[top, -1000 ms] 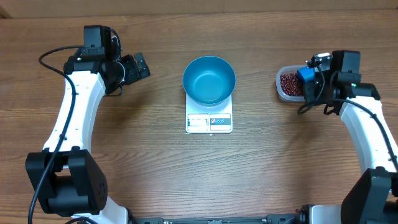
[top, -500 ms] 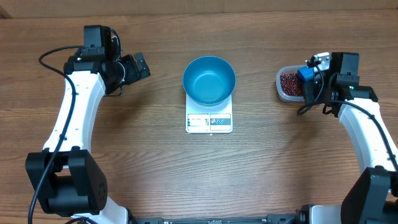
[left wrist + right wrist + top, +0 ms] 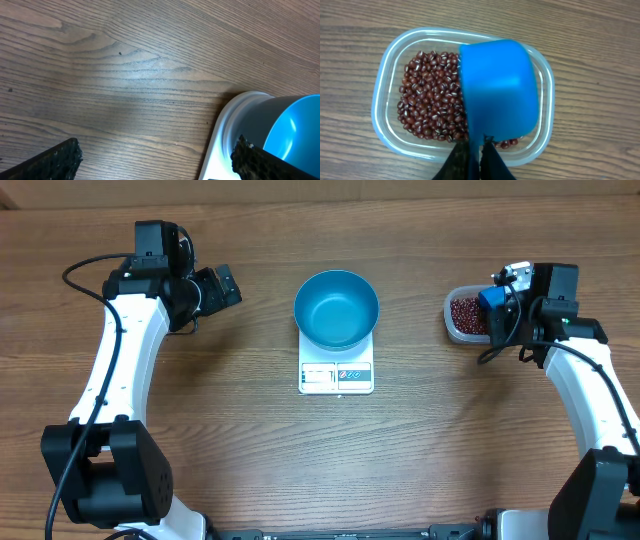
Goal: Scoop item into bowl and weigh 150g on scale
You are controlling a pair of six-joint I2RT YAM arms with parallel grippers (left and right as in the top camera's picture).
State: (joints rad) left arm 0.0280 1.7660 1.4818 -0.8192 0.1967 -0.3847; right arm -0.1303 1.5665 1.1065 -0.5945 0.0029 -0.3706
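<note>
Beans (image 3: 427,95) under scoop (image 3: 500,90), right-wrist view

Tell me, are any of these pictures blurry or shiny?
Left wrist view: a pale sheen on the wooden table, and the fingertips of the left gripper soft at the bottom corners. Right wrist view: beans sharp, right gripper blurred where it pinches the blue scoop. Overhead view: even light, only faint shadows.

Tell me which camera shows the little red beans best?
The right wrist view: the beans lie close up in the clear tub, partly under the blue scoop. Overhead shows them only as a tiny dark red patch. The left wrist view shows none.
</note>
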